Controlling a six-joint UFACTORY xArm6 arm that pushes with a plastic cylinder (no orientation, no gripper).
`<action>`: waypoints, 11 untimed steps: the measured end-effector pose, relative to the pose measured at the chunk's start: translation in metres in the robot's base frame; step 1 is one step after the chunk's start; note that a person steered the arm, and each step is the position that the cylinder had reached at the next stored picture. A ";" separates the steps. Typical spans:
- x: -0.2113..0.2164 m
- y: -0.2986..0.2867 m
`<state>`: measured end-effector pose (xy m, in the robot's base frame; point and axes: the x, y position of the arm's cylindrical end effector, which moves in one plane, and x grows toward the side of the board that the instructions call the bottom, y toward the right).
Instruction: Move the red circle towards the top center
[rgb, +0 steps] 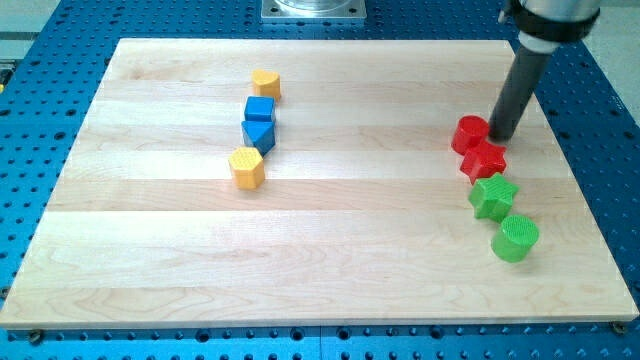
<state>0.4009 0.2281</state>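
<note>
The red circle (469, 134) lies on the wooden board (330, 250) at the view's right, touching a red star (485, 160) just below it. My tip (501, 137) rests on the board right beside the red circle, at its right edge and just above the red star. The dark rod rises from there to the view's top right.
A green star (492, 196) and a green circle (516, 238) lie below the red star. At the view's left of centre stand a yellow block (266, 84), a blue cube (260, 108), a blue triangle (258, 134) and a yellow hexagon (246, 167) in a column.
</note>
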 end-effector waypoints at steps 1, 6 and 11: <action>-0.005 -0.040; 0.036 -0.117; -0.009 -0.202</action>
